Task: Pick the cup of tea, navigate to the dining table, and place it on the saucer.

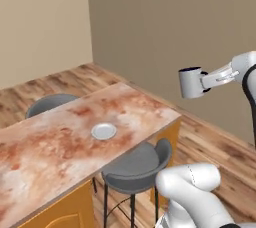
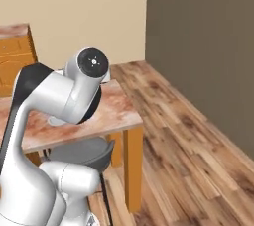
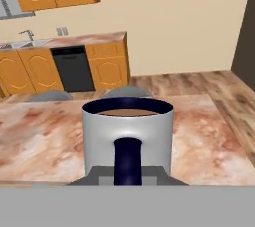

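My gripper (image 1: 201, 83) is shut on the cup of tea (image 1: 190, 82), a small grey mug with a dark rim, and holds it upright in the air beyond the right end of the dining table (image 1: 60, 137). In the hand view the cup of tea (image 3: 128, 134) sits close in front, brown liquid inside, its dark handle facing the camera. The saucer (image 1: 104, 131), a small light-grey plate, lies on the mottled reddish top near its middle, well left of and below the cup. The dining table (image 2: 111, 113) has an orange leg at its corner.
One grey stool (image 1: 135, 164) stands at the table's near side and another stool (image 1: 50, 103) at the far side. Bare wooden floor (image 2: 183, 141) stretches to the right. A wall counter with orange cabinets and a dark dishwasher (image 3: 73, 69) stands beyond the table.
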